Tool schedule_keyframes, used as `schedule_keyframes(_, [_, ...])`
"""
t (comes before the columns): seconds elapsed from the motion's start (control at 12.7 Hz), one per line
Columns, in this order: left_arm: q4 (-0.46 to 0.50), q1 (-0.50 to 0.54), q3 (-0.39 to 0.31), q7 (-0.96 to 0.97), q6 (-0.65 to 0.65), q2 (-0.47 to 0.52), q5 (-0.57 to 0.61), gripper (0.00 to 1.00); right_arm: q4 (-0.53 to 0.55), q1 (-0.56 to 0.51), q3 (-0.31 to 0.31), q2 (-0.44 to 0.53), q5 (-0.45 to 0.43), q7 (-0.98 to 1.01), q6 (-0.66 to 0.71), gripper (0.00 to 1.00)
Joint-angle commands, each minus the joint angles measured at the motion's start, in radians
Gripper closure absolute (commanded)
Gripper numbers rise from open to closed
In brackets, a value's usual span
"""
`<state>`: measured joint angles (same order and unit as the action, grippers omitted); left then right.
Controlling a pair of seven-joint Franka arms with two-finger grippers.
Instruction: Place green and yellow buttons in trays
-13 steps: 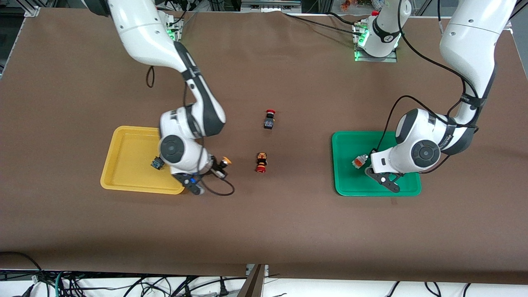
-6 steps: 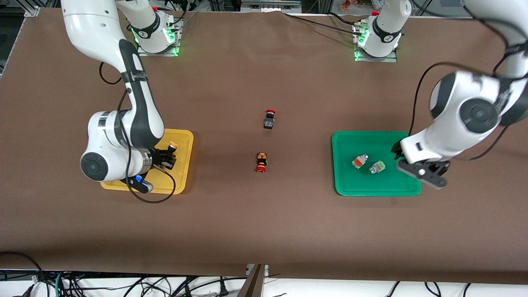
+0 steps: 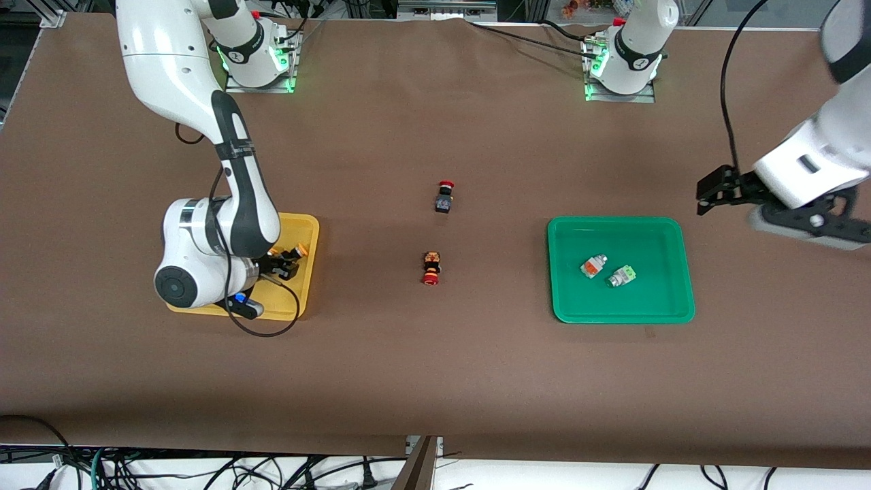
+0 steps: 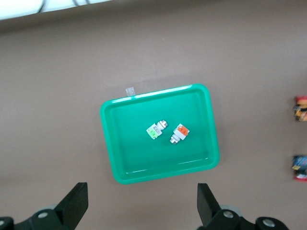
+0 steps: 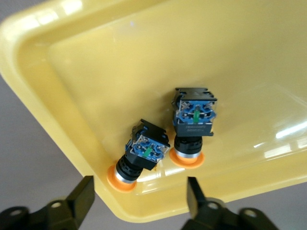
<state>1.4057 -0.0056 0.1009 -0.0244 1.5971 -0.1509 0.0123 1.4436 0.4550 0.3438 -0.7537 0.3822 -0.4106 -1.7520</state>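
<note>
Though both yellow-capped buttons (image 5: 144, 158) lay in the yellow tray (image 3: 309, 228) directly beneath the released right gripper (image 3: 282, 262), the left gripper (image 3: 714, 190), fingers spread, hung toward its own end, the silver buttons (image 3: 594, 266) resting in the green tray (image 3: 565, 228).

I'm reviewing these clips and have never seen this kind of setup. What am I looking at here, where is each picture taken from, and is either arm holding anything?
Two white robot arms stand at a brown table, each ending in a two-finger gripper. The wide picture comes from a high camera facing them; the other two come from cameras on the arms' wrists.

The right gripper hangs open over the yellow tray, where two yellow-capped buttons lie side by side, near the tray's rim. It holds nothing.

The left gripper is up over the bare table beside the green tray, open and empty. Two silver buttons lie in that tray close together, one with a green block, one with an orange block.

Two red-capped buttons lie on the table between the trays.
</note>
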Motion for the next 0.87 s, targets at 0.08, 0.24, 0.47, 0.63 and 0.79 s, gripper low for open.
schedule_keyframes(0.08, [0.329, -0.104, -0.129, 0.06, 0.115, 0.241, -0.017, 0.0, -0.038, -0.019, 0.007, 0.105, 0.001, 0.022, 0.081, 0.0])
schedule_keyframes(0.24, [0.34, -0.036, -0.047, 0.069, 0.112, 0.244, -0.011, 0.0, -0.041, -0.027, 0.021, 0.207, -0.012, 0.016, 0.138, 0.0])
schedule_keyframes(0.47, [0.331, -0.072, -0.098, 0.057, 0.106, 0.246, -0.003, 0.0, -0.04, -0.027, 0.043, 0.374, -0.156, 0.125, 0.205, 0.0])
schedule_keyframes(0.63, [0.316, -0.067, -0.115, 0.058, 0.101, 0.223, -0.003, 0.0, -0.025, -0.027, 0.057, 0.479, -0.256, 0.288, 0.258, 0.0])
schedule_keyframes(0.79, [0.312, -0.067, -0.11, 0.063, 0.101, 0.218, -0.003, 0.0, -0.009, -0.027, 0.101, 0.531, -0.27, 0.415, 0.272, 0.0])
